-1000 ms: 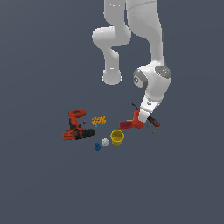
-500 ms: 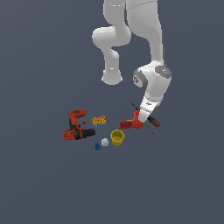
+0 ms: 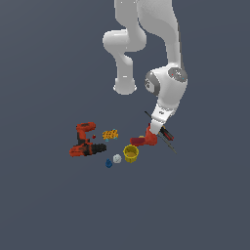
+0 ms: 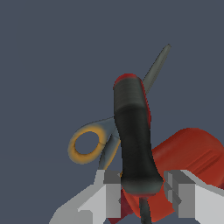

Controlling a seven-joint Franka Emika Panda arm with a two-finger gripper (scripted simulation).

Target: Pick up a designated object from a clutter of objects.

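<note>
The slim screwdriver [image 4: 133, 131], with a black-and-red handle, lies between my fingers in the wrist view. Its thin shaft runs out below them. My gripper [image 4: 142, 186] is low over it, with both pads against the sides of the handle's lower end. In the exterior view the screwdriver [image 3: 167, 134] lies slanted on the floor at the exterior view's right of the clutter. My gripper [image 3: 156, 128] is down at it. The chunky red tool [image 3: 145, 139] sits right beside it and also shows in the wrist view [image 4: 188, 153].
In the exterior view, a red-and-black drill [image 3: 85, 141], orange block [image 3: 110, 134], yellow cup [image 3: 131, 153], white ball [image 3: 116, 158] and blue bit [image 3: 109, 163] lie to the left. Scissors with orange loops [image 4: 87, 146] lie under the screwdriver.
The arm has shifted only slightly, staying low at the screwdriver. The chunky red tool has shifted a little to the left; the clutter to its left has not moved.
</note>
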